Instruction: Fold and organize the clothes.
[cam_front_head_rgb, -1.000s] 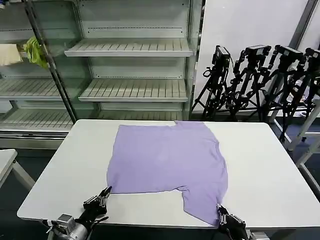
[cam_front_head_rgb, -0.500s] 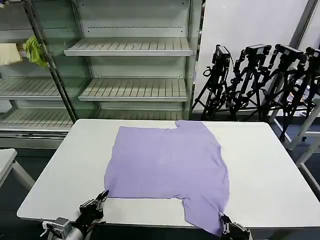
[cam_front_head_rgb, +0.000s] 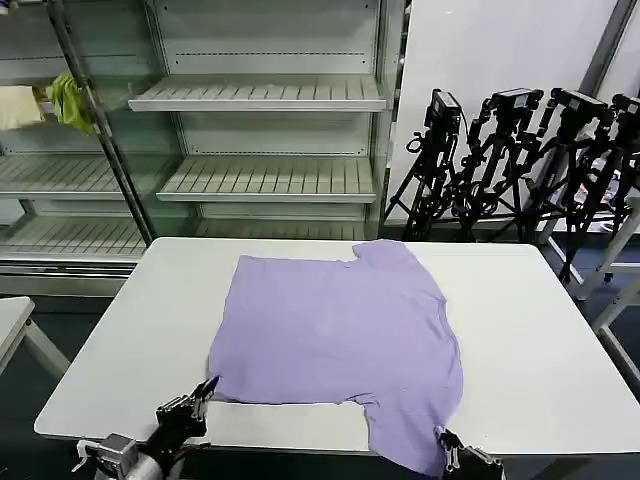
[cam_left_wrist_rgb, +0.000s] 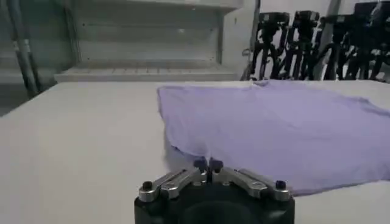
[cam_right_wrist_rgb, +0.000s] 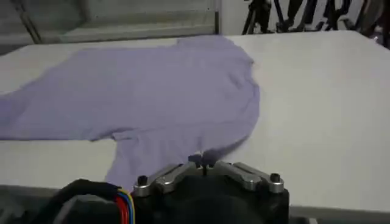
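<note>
Lavender T-shirt spread flat on white table, ahead of both claws, near hem drawn close to the near edge; near sleeve draped at that edge, directly at the right gripper.

Right gripper: fingertips pressed together on the sleeve fabric, per right wrist view; pinch appears thin, only a small bite of cloth. Left gripper: fingertips closed tip to tip, set at the near-left hem corner; cloth pinched between them.

Risks, judged from this state: uneven pull if only one claw carries fabric, skewing the shirt and wrinkling the panel; slip of the thin sleeve from a shallow pinch; sleeve dragged off the table edge, pulling the body after it.

View differences: head view gives full outline, collar far from the claws, plus shelving and tripods beyond; wrist views give fingertip contact at close range, hidden at the lower edge of the head view.
</note>
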